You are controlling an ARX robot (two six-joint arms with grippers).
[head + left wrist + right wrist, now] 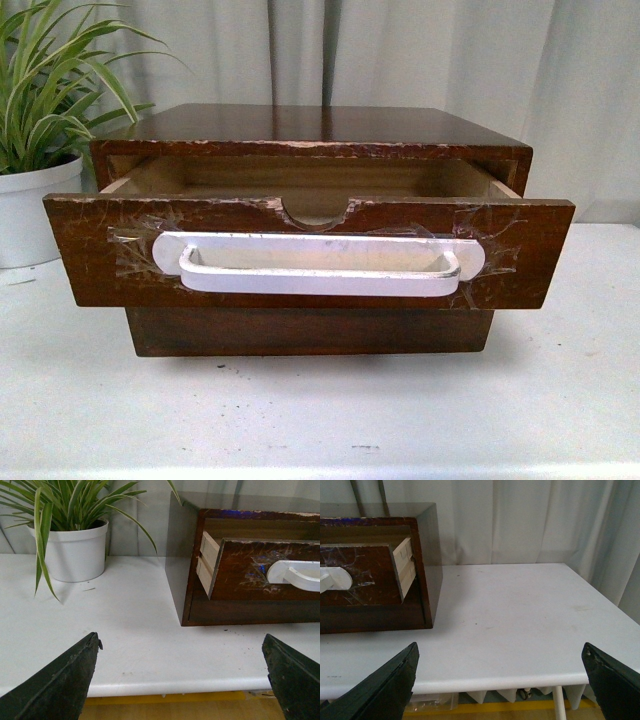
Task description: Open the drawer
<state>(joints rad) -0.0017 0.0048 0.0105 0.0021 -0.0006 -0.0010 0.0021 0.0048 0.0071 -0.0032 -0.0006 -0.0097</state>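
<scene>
One wooden cabinet (pixel 320 125) stands on one white desk (pixel 300 420). It holds one pulled-out drawer (pixel 90 250) with one white handle (pixel 318 265). Left of the cabinet stands one potted plant (pixel 35 150). Two hands show, left hand (pixel 182 680) and right hand (pixel 500 680).

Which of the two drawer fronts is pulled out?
The upper drawer, with the white handle and the half-round notch, stands out from the cabinet. The plain lower front sits flush, with no handle.

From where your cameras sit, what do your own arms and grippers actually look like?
Only the fingers show. The left gripper has two black, wedge-shaped fingers with rough, worn-looking edges, tapering to narrow tips. The right gripper looks alike: black tapered fingers. No cables, markings or arm links appear; the front view shows neither arm.
</scene>
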